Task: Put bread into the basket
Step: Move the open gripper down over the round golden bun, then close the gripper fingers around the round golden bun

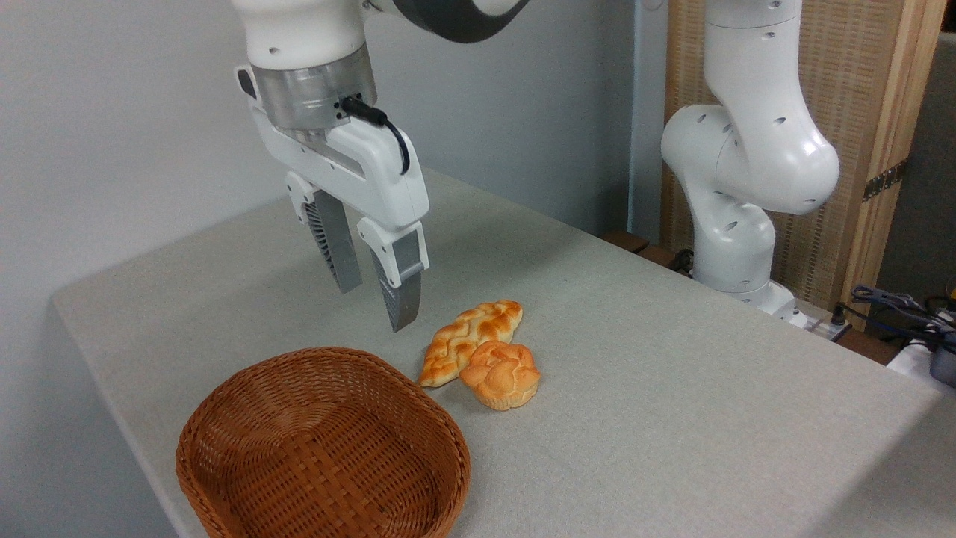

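Nearest you, the basket [323, 448] sat at the front left of the table [672, 418], reddish-brown wicker, nothing inside it, its near edge cut off by the bottom of the frame. Just beyond its right rim lay the bread [500, 375], a small knotted golden bun with a pale fluted base, resting on the cloth outside the basket. You had the braided loaf [469, 340] touching the bun's far left side, its pointed end reaching toward the basket rim; that loaf lay between the bun and the claw. The gripper [373, 306] hung above the table, left of and behind both breads, clear of them and of the basket. Its two grey fingers [337, 246] stood spread apart and pointed down, nothing between them, the nearer tip just off the loaf's left side in the picture but raised above it. A black cable [388, 127] looped off the wrist. Further back on the right you had the white arm base [739, 224] at the table's edge, a wooden panel [859, 112] behind it, and loose cables [896, 302] at far right.
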### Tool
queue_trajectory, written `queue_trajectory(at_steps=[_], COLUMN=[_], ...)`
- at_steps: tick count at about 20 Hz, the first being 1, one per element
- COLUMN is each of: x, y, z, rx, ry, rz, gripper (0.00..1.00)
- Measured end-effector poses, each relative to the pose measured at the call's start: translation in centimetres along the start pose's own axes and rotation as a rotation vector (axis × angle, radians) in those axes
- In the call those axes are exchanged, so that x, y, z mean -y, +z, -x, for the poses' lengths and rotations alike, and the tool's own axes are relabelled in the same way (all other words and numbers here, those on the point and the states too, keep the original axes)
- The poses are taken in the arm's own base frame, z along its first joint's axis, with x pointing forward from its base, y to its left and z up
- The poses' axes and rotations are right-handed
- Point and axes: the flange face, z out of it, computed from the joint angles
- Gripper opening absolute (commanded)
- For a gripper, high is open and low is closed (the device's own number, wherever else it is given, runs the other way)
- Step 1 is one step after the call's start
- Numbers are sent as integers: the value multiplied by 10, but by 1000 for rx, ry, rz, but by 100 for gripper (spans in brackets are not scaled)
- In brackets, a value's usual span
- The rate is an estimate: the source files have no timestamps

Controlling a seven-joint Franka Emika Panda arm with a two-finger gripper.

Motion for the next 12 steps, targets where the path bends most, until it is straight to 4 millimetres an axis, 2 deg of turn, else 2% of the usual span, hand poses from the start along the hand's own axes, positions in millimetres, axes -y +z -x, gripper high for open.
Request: queue_trajectory(at_steps=[3,6,9,12], x=[-12,-35,-56,-62], y=[19,59,103,126], z=[9,24,55,86], rx=[-6,-21,6,68], ry=[6,32,98,141], rz=[-1,-10,-12,-18], gripper=[100,100,100,100])
